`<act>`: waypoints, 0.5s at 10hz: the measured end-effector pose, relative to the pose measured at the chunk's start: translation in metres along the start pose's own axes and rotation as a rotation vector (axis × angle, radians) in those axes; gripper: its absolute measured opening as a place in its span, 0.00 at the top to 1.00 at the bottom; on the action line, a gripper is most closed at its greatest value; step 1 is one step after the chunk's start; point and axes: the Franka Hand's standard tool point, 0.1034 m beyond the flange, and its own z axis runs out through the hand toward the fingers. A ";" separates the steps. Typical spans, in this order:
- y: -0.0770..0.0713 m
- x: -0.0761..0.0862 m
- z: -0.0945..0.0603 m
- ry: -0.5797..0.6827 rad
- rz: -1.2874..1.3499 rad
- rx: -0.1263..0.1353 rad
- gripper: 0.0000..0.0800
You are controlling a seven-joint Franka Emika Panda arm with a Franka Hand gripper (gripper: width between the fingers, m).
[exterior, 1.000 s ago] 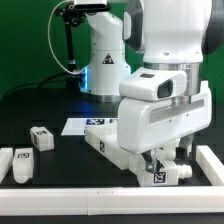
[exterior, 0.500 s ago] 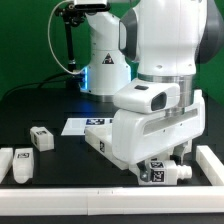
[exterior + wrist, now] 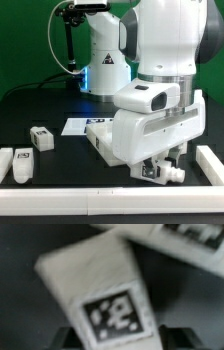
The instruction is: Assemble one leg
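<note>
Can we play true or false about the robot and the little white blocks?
1. The gripper holds a leg. True.
2. That leg has a black-and-white tag on it. True.
3. No other leg is anywhere on the table. False: a loose leg lies on the table, toward the exterior view's left, far from the gripper.
4. The table is red. False: it is black.
5. The marker board is standing upright. False: it lies flat on the table, behind the arm.
</note>
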 end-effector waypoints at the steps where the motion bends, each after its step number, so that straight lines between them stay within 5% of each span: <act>1: 0.000 0.000 0.000 0.000 0.000 0.000 0.64; 3: 0.008 0.001 -0.004 -0.014 -0.029 0.008 0.64; 5: 0.022 0.011 -0.029 -0.032 -0.047 0.014 0.64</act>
